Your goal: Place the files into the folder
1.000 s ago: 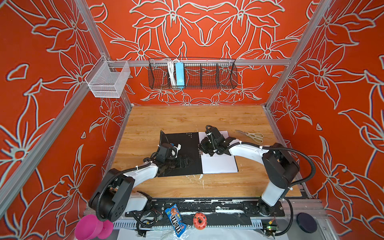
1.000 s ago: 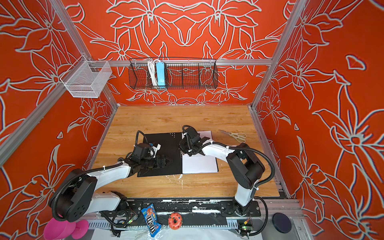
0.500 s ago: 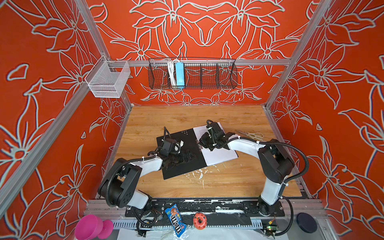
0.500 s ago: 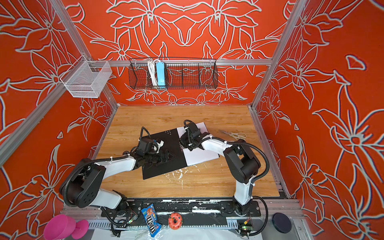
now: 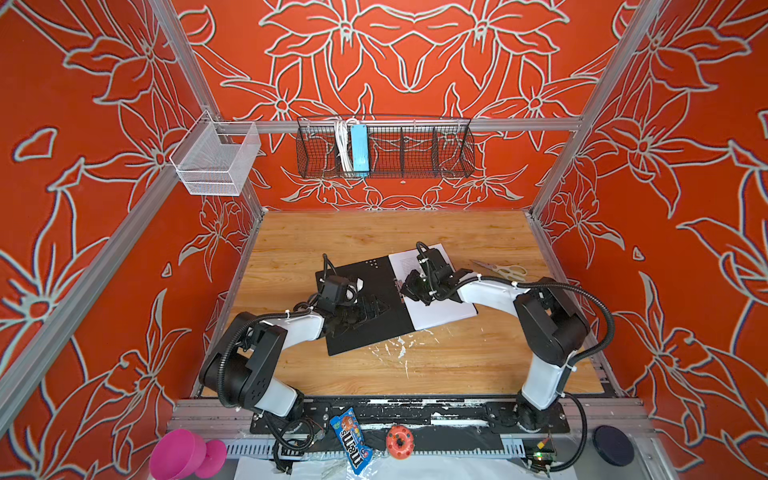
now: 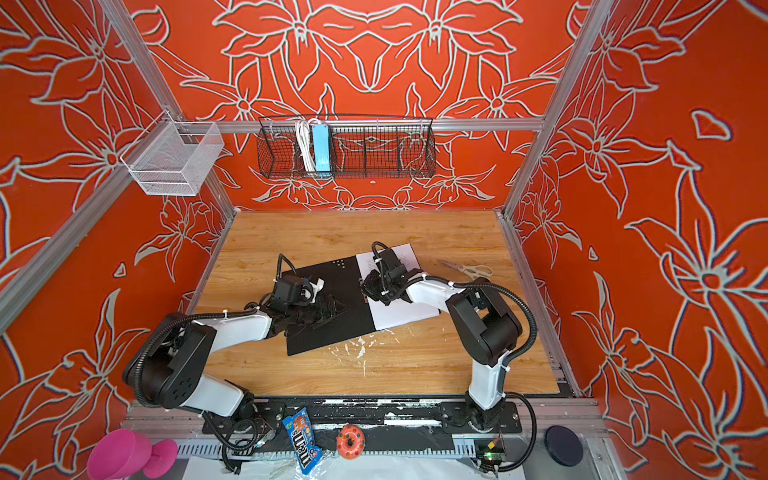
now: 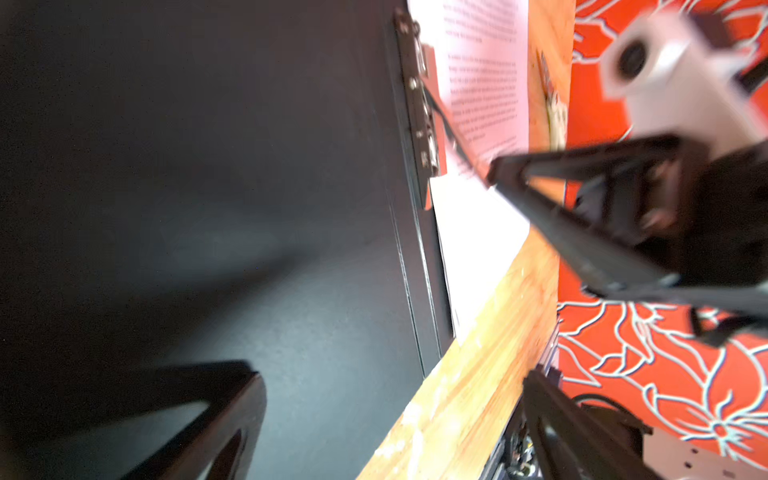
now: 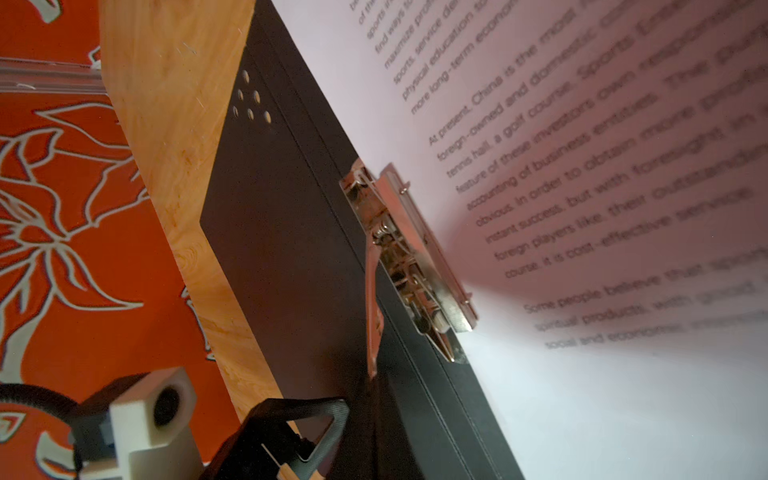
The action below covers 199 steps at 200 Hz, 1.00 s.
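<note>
Two risks: the right claw (image 5: pixel 406 287), clenched at the silver spring clip (image 8: pixel 415 257), could skew the open black-lined folder (image 5: pixel 374 337) lying mid-worktop (image 5: pixel 457 365), sliding the printed white paper files (image 5: pixel 440 316) off its right half. The left claw (image 7: pixel 392 374) rests spread wide on its black flap.

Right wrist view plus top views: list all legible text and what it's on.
"At present, China is the" – printed sheet, right wrist view.
"Some people believe that" – same sheet, lower paragraph.
"m&m's" – blue candy bag, in both top views.
Remaining print on the sheet: blurred or cut off in the wrist views, too small in the top views.
</note>
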Motion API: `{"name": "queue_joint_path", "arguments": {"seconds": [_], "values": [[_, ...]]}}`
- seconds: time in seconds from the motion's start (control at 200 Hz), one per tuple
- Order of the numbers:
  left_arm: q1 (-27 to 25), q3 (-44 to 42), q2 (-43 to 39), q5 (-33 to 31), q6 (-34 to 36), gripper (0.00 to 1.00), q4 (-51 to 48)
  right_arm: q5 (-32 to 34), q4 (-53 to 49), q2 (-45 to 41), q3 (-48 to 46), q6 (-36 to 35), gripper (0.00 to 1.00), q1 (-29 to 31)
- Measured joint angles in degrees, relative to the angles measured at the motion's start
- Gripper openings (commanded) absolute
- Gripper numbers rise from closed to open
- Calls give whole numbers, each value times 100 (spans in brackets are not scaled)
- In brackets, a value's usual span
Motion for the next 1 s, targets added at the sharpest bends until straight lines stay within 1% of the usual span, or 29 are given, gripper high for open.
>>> {"name": "queue_joint_path", "arguments": {"seconds": [0.245,0.47,0.786,0.996], "values": [[186,-138,-11,15,-157,98,168,125,385,-234,-584,-509,0,-2],[334,-164,-15,68,-205,98,168,326,654,-243,-815,-929,0,39],[411,-149,17,68,-229,98,190,321,1357,37,-1137,-1220,0,83],[411,-85,22,-22,-229,98,96,455,1731,74,-1340,-1252,0,118]]}}
